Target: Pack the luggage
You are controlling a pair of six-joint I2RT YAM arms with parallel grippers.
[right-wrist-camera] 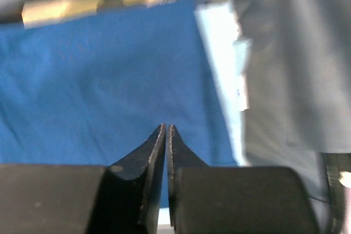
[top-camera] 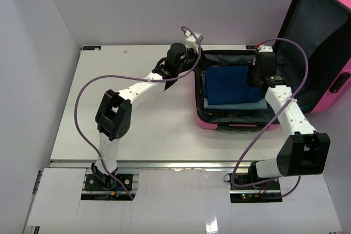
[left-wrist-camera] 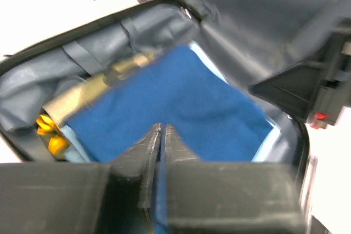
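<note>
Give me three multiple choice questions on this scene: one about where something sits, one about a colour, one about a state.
1. Where is the dark blue folded cloth?
A. On the floor.
B. On top, inside the luggage.
C. Draped over an arm.

2. What colour is the luggage's outer shell?
A. Pink.
B. Green.
C. White.

3. How is the luggage's lid?
A. Zipped shut.
B. Detached, lying flat.
C. Open, raised at the right.

Answers:
1 B: the top view shows it uppermost in the open base.
2 A: pink shows along the base rim and the lid's edge.
3 C: the lid's dark lining faces the camera.
</note>
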